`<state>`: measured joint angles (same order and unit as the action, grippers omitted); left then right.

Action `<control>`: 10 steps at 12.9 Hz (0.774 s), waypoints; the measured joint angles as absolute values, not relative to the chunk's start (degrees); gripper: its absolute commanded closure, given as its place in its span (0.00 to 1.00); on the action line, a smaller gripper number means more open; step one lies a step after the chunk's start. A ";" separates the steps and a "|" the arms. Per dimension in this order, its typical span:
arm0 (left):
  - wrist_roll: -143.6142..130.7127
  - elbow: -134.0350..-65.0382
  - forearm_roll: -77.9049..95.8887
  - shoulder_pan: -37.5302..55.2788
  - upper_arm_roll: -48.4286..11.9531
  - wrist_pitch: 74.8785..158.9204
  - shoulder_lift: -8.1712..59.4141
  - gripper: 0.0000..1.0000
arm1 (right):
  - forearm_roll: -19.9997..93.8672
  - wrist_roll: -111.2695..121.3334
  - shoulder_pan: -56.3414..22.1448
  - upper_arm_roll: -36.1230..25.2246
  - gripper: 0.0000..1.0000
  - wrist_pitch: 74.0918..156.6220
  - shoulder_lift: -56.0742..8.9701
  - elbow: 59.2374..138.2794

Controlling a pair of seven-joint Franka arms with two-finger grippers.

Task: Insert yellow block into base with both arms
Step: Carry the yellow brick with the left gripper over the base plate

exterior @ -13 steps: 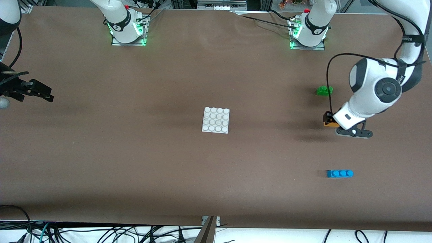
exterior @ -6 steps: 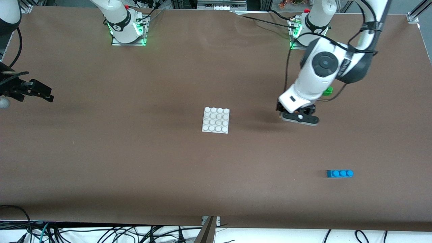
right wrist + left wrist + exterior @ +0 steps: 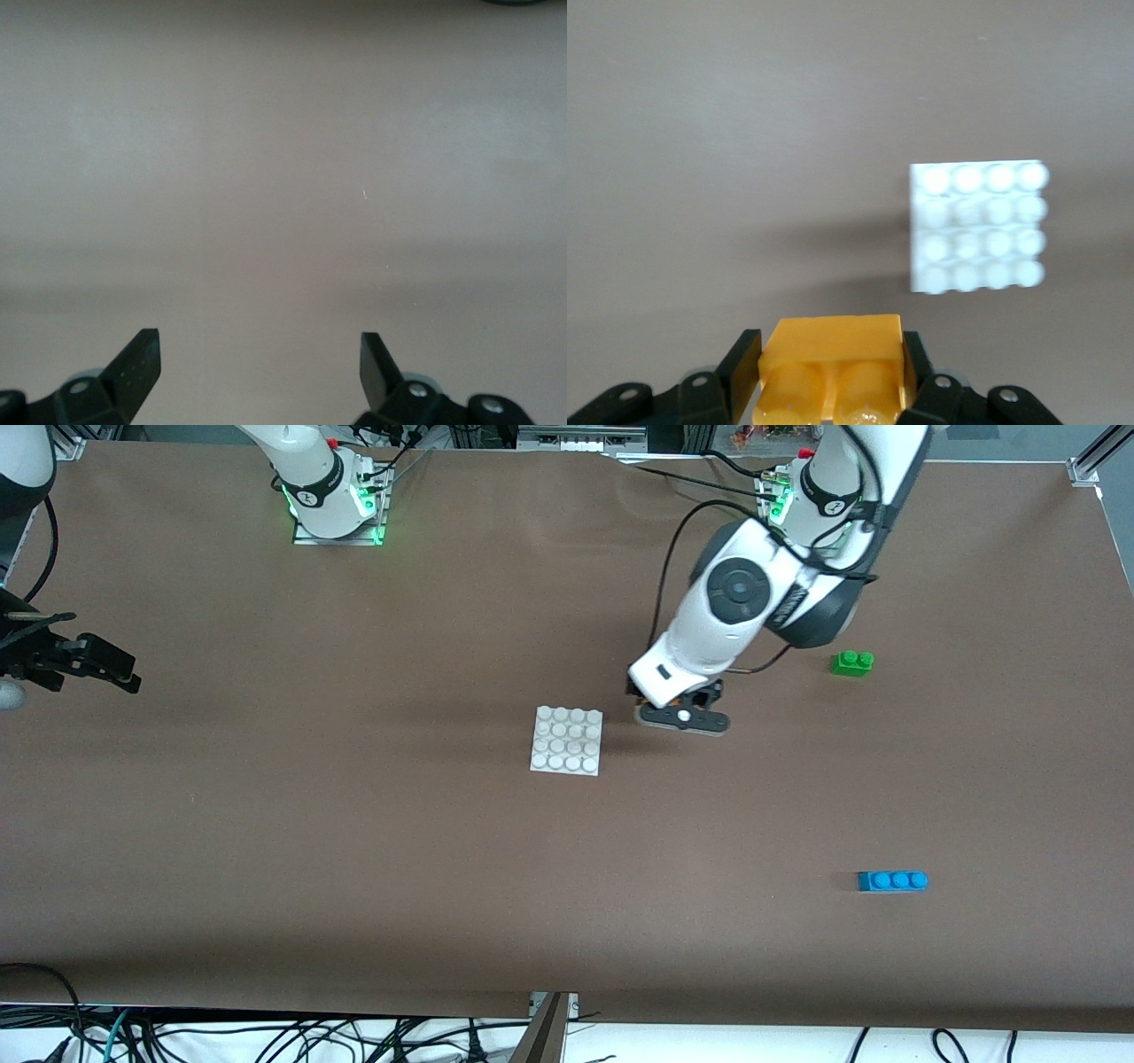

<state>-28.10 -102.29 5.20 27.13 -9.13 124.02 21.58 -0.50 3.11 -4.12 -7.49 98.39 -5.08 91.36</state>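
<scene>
We see the left gripper (image 3: 660,710) hanging in the air over the middle of the table (image 3: 354,850), just beside the base (image 3: 567,740) on the side toward the left arm's end. Its fingers (image 3: 744,372) are pinching the yellow block (image 3: 833,367) from both sides, and the left wrist view shows the block clamped between them with its two round studs pointing toward the camera. In the front view the block is almost wholly hidden under the wrist.

The base lies flat near the table's centre, its four-by-four grid of round studs bare, with nothing on it. The block and the base are apart.

The right gripper (image 3: 111,669) waits over the table edge at the right arm's end, well apart from the base. Its fingers (image 3: 137,363) are spread wide with only table surface between them.

A green brick (image 3: 852,662) sits toward the left arm's end of the table, farther from the front camera than the base. A blue brick (image 3: 892,880) lies toward the same end, nearer to the front camera and closer to the table's front edge. Both bricks are well apart from either gripper.
</scene>
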 measured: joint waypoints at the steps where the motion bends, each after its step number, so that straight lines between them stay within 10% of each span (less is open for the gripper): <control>1: -30.61 -99.95 5.21 29.03 -9.09 124.02 23.53 1.00 | -0.50 3.11 -4.12 -7.49 0.00 98.39 -5.08 91.36; 10: -42.37 -84.40 5.21 37.61 -5.73 124.03 39.35 1.00 | -0.50 3.11 -4.12 -7.49 0.00 98.38 -5.08 91.35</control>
<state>-42.37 -84.40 5.21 37.61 -5.73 124.03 39.35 -0.50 3.11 -4.12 -7.49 98.38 -5.08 91.35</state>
